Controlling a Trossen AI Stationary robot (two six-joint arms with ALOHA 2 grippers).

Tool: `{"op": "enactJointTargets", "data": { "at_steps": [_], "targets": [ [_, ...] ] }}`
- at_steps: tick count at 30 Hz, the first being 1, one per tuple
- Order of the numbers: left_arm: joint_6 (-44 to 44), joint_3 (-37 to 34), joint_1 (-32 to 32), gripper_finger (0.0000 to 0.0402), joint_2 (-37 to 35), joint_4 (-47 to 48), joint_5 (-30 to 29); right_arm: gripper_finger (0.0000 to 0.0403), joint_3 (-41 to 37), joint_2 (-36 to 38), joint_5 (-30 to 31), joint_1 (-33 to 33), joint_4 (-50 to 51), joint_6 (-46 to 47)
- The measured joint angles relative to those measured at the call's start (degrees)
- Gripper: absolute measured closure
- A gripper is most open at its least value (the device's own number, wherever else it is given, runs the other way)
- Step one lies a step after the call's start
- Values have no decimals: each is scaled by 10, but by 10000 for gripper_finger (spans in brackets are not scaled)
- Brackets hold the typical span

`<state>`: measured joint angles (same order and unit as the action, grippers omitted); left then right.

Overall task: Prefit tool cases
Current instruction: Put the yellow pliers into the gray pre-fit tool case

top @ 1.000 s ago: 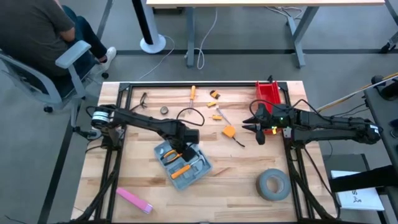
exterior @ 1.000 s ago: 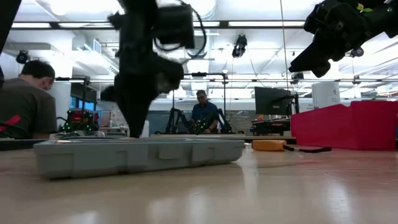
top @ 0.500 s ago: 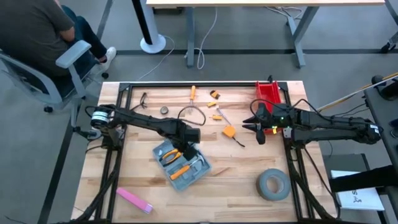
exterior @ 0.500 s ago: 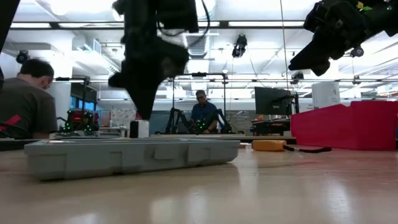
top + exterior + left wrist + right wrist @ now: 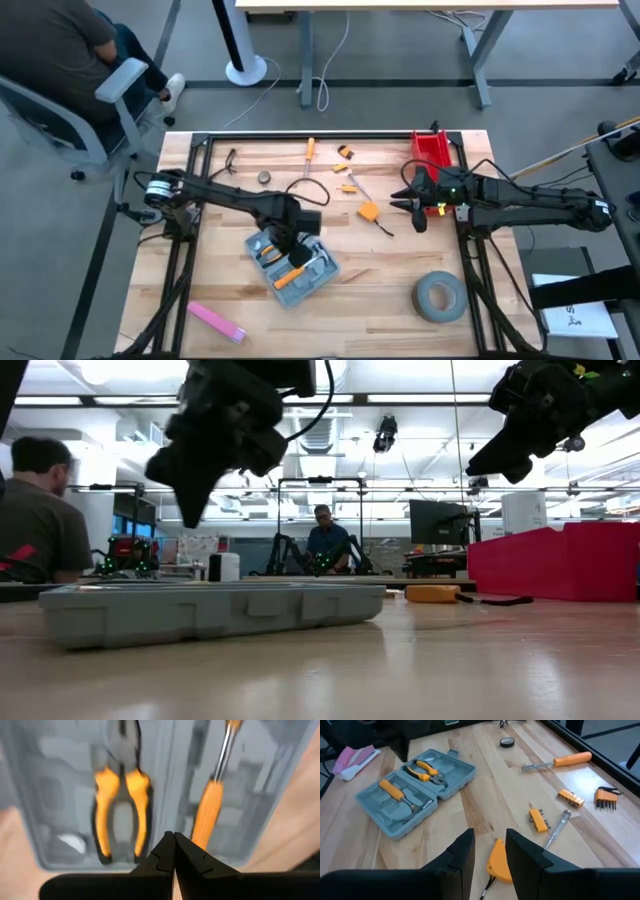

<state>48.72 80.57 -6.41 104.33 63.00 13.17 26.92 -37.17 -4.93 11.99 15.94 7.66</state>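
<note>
Blue-grey case (image 5: 291, 260) lies open on the wooden worktop (image 5: 380, 290), holding orange pliers (image 5: 120, 810) and a hammer (image 5: 210, 805). Left gripper (image 5: 173, 851) hangs closed and empty over the case; right gripper (image 5: 490, 847), slightly parted and empty, waits right of the case, by the red bin (image 5: 432, 152).

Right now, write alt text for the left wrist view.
The left gripper, shut, hangs over the open blue-grey tool case. Orange-handled pliers sit in one recess and an orange-handled hammer in another.
</note>
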Motion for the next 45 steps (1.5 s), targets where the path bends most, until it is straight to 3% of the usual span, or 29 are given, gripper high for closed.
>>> {"op": "enactJointTargets", "data": {
  "at_steps": [17,29,34,38,45],
  "targets": [
    [76,-62,-59,402,2,-2,26,306,0,0,0,0,1,-2],
    [58,-75,-60,402,25,-17,-31,318,0,0,0,0,-3,-2],
    [49,-117,-57,401,42,-78,1,324,0,0,0,0,-7,-2],
    [47,-104,-56,402,43,-61,-1,324,0,0,0,0,-8,-2],
    [42,-20,-53,402,29,22,-67,312,0,0,0,0,-10,-3]
  ]
}}
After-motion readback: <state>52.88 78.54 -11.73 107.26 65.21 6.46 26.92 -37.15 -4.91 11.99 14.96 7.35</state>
